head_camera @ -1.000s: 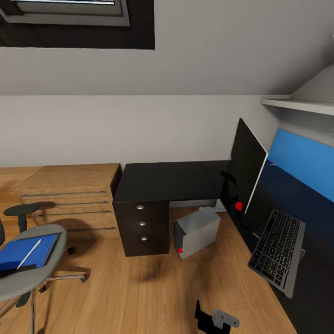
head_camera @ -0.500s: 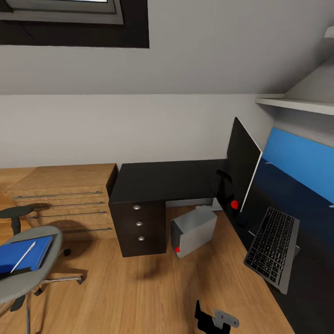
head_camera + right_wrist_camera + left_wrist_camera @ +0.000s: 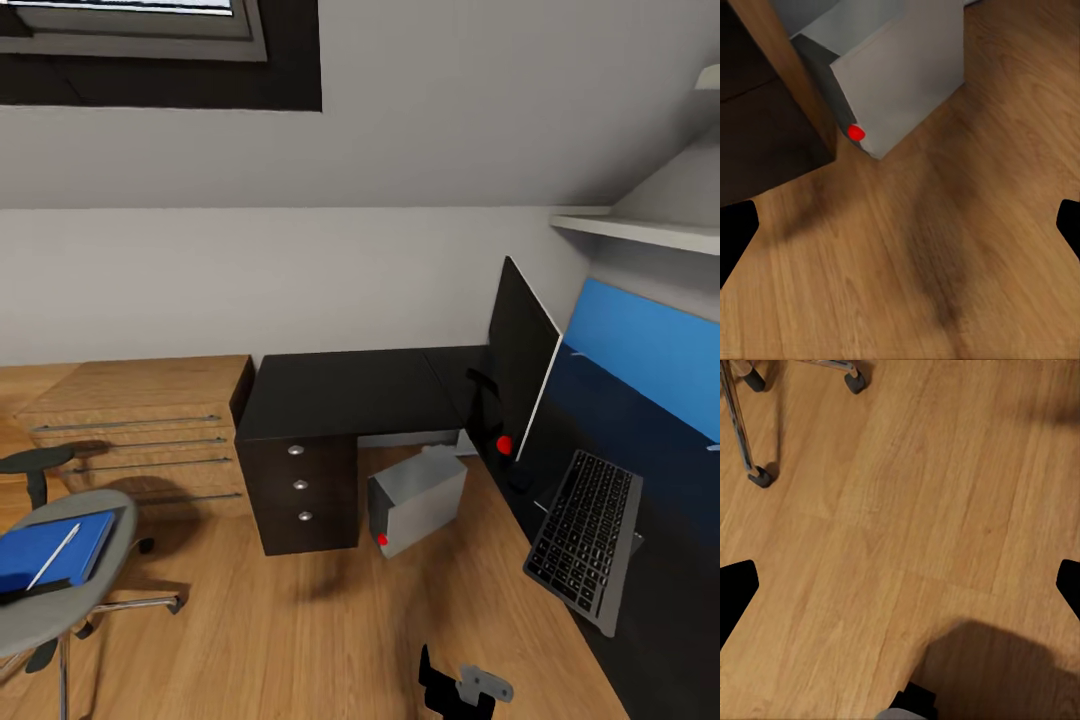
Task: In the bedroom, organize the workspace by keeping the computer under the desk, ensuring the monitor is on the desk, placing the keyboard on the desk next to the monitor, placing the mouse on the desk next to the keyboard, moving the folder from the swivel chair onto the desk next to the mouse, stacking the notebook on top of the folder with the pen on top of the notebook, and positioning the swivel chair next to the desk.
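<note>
Desk (image 3: 350, 392) against the grey wall, computer (image 3: 418, 497) on wooden floor (image 3: 300, 620) beside its drawers; both arms' fingers apart.

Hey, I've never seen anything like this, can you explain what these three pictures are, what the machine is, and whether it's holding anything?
These are simulator renders from a wheeled robot with two arms. The big picture comes from its head camera, looking down into a bedroom: a black desk with a monitor and keyboard on it, a grey computer on the floor, and a swivel chair carrying a blue folder with a white pen.

The two smaller pictures come from cameras on each wrist, pointing at the wooden floor. The dark shapes at their edges are the fingers of the left claw and right claw, spread open. Neither holds anything.
</note>
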